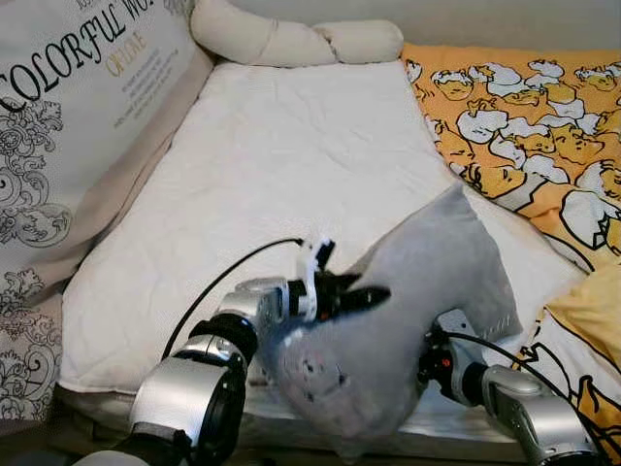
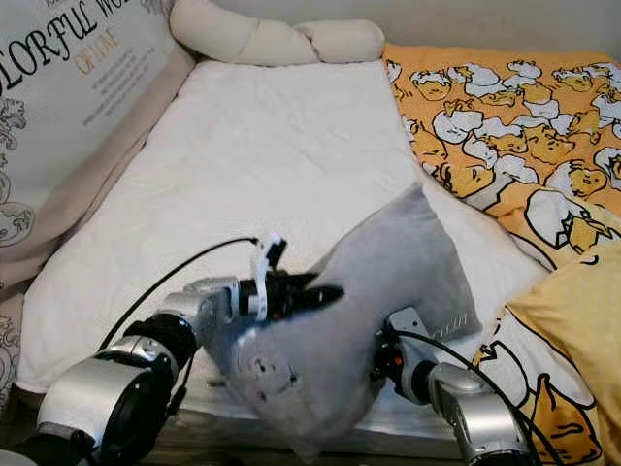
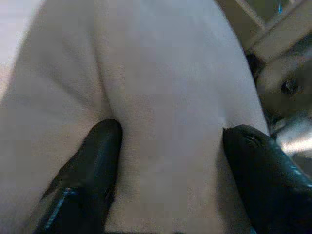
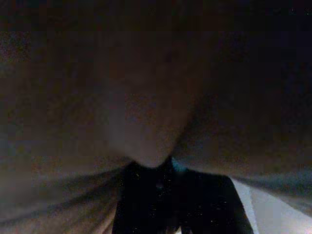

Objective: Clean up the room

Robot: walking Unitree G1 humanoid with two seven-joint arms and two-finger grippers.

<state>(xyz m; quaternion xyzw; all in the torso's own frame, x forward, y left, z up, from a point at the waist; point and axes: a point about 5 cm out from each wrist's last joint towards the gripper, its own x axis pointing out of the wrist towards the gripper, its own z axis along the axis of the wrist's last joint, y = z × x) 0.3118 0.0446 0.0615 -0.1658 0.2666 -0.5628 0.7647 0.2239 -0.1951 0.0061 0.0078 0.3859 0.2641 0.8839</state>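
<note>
With the left gripper (image 1: 364,296) open against it, the right gripper (image 1: 432,364) held a grey pillow (image 1: 408,320) tilted above the near edge of the white mattress (image 1: 281,165). The left fingers (image 3: 92,165) pressed against its fabric; the right gripper's fingers were buried in cloth, so their spread could not be told.

We find the soft grey square cushion (image 1: 408,320) tilted on a corner at the near edge of the white quilted bed (image 1: 281,165), between our two hands. Our left hand (image 1: 354,296) presses its left side; our right hand (image 1: 432,364) sits at its right side. The printed lettered pillow (image 1: 68,107) lies left, the cream bolster (image 1: 291,39) behind, the orange duck-patterned blanket (image 1: 524,107) right.
</note>
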